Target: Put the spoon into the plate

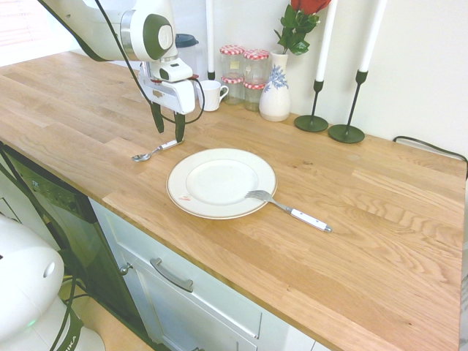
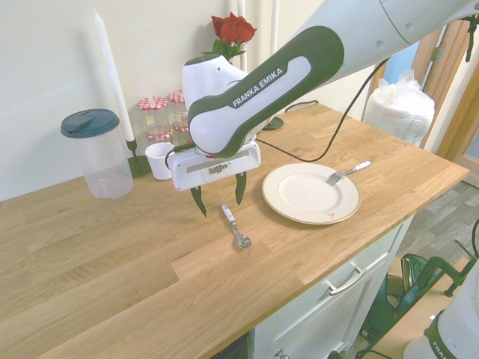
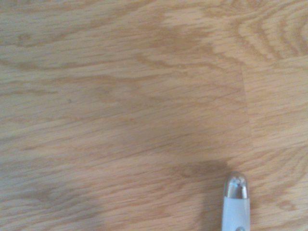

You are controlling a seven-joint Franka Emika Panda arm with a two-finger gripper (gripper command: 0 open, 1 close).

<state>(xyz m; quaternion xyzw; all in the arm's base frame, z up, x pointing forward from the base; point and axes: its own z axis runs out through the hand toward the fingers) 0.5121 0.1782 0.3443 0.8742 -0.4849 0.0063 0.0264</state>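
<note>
your gripper (image 2: 219, 197) hangs empty with jaws apart over the handle end of the spoon (image 2: 235, 226), which lies flat on the counter (image 2: 112, 254) beside the plate (image 2: 310, 193). descend off-centre and you could flick the slim handle away.

White arm (image 2: 329, 34) with dark green joint panels, lettered "FRANKA EMIKA"; black cable alongside; white end effector (image 2: 218, 193) with two dark green fingers (image 2: 199, 202).
</note>
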